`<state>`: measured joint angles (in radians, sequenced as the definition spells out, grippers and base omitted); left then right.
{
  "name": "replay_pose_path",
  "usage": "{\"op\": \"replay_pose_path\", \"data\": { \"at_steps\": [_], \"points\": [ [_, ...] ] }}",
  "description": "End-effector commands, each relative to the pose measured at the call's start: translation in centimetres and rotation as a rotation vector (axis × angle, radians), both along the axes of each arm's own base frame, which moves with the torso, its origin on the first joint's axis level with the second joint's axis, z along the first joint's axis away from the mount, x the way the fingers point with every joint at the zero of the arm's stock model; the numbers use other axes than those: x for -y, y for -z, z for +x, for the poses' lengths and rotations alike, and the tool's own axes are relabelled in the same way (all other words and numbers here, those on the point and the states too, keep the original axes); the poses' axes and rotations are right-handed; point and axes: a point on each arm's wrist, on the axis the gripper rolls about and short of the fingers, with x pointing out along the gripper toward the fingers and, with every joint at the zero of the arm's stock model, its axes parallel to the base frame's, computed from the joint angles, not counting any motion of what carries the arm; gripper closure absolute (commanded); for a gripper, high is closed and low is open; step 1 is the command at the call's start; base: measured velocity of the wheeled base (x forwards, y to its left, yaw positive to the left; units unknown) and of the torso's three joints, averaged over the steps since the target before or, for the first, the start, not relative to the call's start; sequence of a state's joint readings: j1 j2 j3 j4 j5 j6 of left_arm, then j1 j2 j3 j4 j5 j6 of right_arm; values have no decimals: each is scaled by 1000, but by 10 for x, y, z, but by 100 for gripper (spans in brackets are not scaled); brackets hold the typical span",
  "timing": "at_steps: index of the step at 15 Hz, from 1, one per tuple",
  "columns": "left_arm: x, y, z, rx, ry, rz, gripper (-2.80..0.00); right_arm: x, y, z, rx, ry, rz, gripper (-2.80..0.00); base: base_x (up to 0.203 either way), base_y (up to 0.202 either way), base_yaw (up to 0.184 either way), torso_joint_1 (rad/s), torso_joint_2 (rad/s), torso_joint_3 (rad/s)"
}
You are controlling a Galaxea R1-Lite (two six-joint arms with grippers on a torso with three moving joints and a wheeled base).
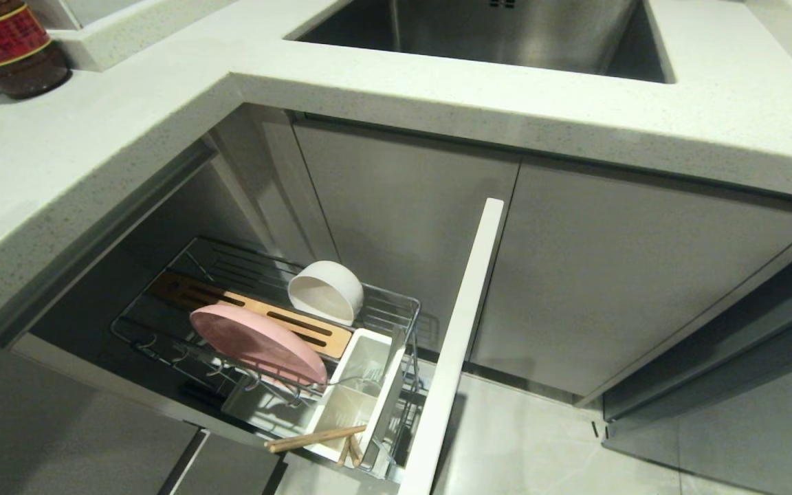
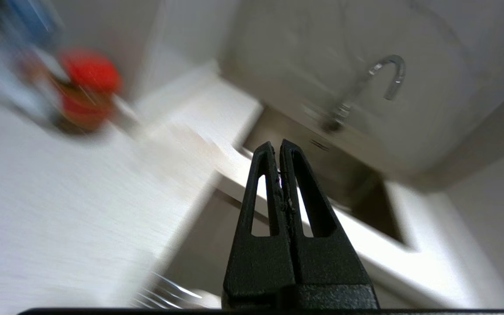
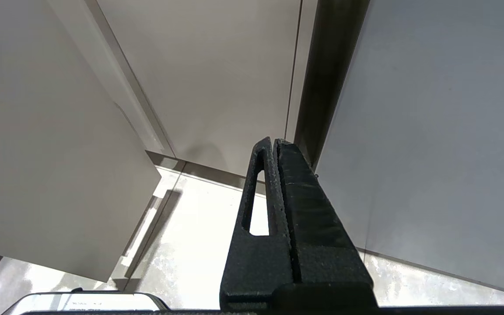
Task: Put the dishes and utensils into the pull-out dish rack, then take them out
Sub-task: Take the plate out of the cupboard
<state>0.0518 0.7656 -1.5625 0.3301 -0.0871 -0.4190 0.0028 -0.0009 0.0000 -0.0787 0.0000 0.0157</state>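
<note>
The pull-out dish rack (image 1: pixel 396 302) stands drawn out below the counter, its white front panel (image 1: pixel 454 357) on edge toward me. A pink plate (image 1: pixel 251 342) leans in the wire slots. An off-white bowl (image 1: pixel 326 290) lies on its side behind it. Wooden chopsticks (image 1: pixel 315 438) stick out of the white caddy (image 1: pixel 355 395). A fork (image 1: pixel 366 375) shows faintly inside the caddy. Neither arm appears in the head view. My left gripper (image 2: pixel 277 145) is shut and empty, raised near the counter corner and pointing toward the sink. My right gripper (image 3: pixel 273 142) is shut and empty, facing cabinet doors low by the floor.
A steel sink (image 1: pixel 506 31) is set in the pale counter (image 1: pixel 162 124), with a curved tap (image 2: pixel 383 74) behind it. A dark bottle with a red label (image 1: pixel 7 45) stands at the counter's far left. Grey cabinet doors (image 1: pixel 609 275) close the corner beside the rack.
</note>
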Motion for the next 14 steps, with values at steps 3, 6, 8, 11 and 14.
{"op": "replay_pose_path", "data": {
  "at_steps": [3,6,8,11,14],
  "points": [
    [7,1,97,-318,363,-186,0,0,8,2,-27,0,0,0,0,0,0,0,0,0],
    [34,27,142,-535,421,-167,0,0,7,2,-26,0,0,0,0,0,0,0,0,0],
    [53,43,157,-625,416,-150,0,0,7,2,-26,0,0,0,0,0,0,0,0,0],
    [80,62,171,-731,394,-166,0,0,7,2,-26,0,0,0,0,0,0,0,0,0],
    [97,86,182,-878,299,-217,0,0,7,2,-26,0,0,0,0,0,0,0,0,0]
  ]
}}
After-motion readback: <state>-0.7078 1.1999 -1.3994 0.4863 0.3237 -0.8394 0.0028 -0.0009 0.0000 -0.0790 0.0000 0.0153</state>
